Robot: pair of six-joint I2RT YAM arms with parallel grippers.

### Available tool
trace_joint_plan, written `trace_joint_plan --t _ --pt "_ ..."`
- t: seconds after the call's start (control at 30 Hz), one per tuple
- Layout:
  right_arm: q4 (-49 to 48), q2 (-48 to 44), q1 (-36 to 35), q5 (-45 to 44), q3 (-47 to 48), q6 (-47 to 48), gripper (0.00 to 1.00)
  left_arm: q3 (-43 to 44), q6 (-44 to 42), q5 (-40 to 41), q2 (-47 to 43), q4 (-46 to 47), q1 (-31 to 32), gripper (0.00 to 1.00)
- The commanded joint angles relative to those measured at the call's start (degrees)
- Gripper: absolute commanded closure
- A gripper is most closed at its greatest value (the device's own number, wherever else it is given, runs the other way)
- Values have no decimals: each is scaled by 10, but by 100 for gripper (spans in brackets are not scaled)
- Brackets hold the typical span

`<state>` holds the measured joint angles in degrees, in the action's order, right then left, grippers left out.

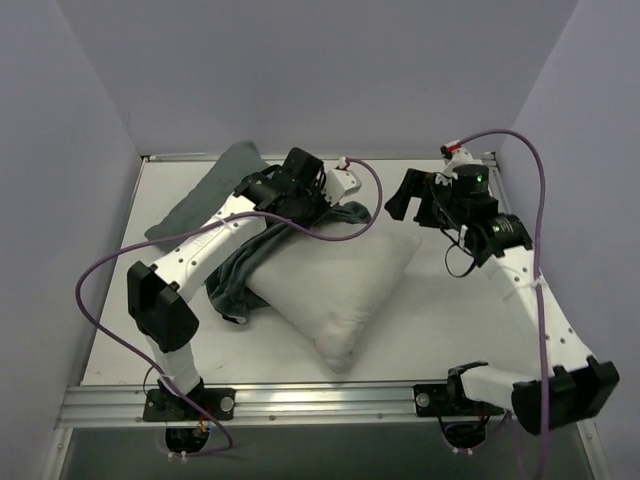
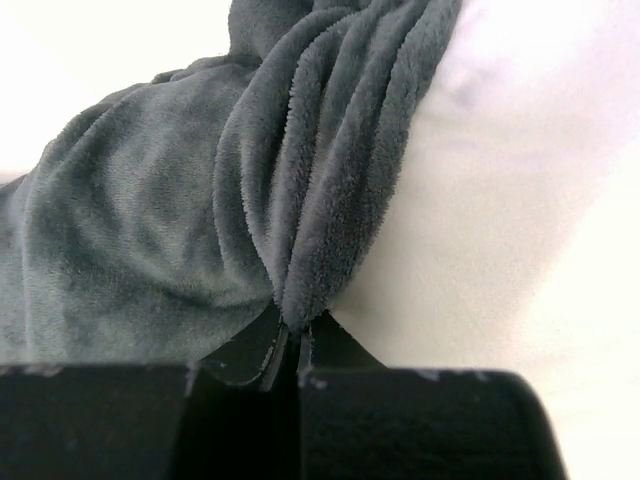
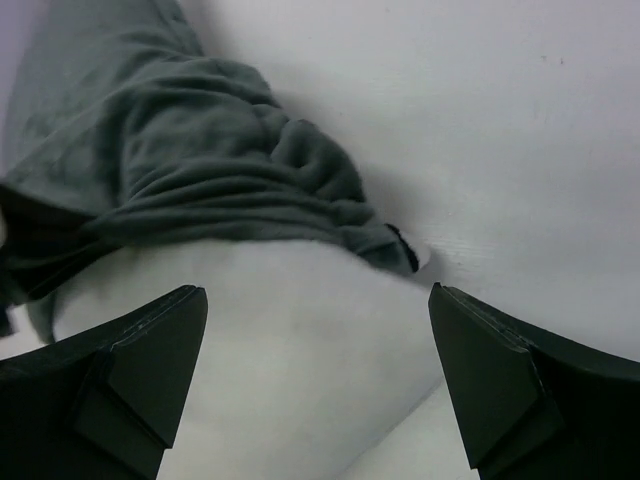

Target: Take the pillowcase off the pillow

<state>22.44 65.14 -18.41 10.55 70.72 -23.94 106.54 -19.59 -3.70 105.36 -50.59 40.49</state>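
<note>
**Two pincers, one on cloth: cover mostly peeled**

Top view: the pillow (image 1: 335,285) lies diagonally on the counter (image 1: 440,320), most of it bare. The pillowcase (image 1: 238,275) is bunched round its far-left end, grey side out. The left pincer (image 1: 322,212) sits at that bunch. The right pincer (image 1: 412,200) hovers by the pillow's far right corner, jaws apart.

Left wrist view: the left pincer (image 2: 290,340) is clamped on a gathered fold of pillowcase (image 2: 200,200). The cloth is plush with a short nap and falls in soft ridges. The pillow (image 2: 520,200) is smooth and white, just beside it.

Right wrist view: the right pincer (image 3: 318,370) is wide open over the plump white pillow. The rumpled grey cloth (image 3: 200,170) lies beyond it, with no contact that I can see.

Judgement: the last pull is in hand. Best to draw the fold low, away from the pillow along its length. The right pincer should pin the bare corner, or the light cushion will likely drag along.
</note>
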Motion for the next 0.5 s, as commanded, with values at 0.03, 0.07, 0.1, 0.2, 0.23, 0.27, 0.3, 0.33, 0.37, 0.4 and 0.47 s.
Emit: trace_joint_plan --t 0.03,0.07,0.1,0.2,0.23,0.27,0.3,0.33,0.37,0.4,0.47 --pt "-77 97 74 171 -5 84 0 -23 23 -3 -58 30 -2 98" --pt "-92 125 74 191 -2 87 0 -25 27 0 -59 33 -3 98" --pt "-105 135 71 239 -5 84 0 -24 34 3 -58 35 -2 98" --pt "-180 133 52 316 -58 51 0 -24 47 8 -57 43 -3 98" --pt "-188 125 44 315 -70 53 0 -24 49 9 -56 44 -2 98" --pt "-196 105 34 315 -88 59 0 -24 51 12 -55 47 -4 98" --pt "-204 93 28 317 -97 58 0 -22 53 15 -53 49 -4 98" --pt "-214 81 20 331 -108 53 0 -21 57 19 -47 49 -5 98" --pt "-249 59 15 340 -130 44 0 -20 58 21 -46 49 -6 98" --pt "-261 50 11 342 -141 23 0 -19 63 21 -42 49 -7 98" --pt "-270 41 -16 317 -161 7 0 -14 67 21 -40 49 -8 98"
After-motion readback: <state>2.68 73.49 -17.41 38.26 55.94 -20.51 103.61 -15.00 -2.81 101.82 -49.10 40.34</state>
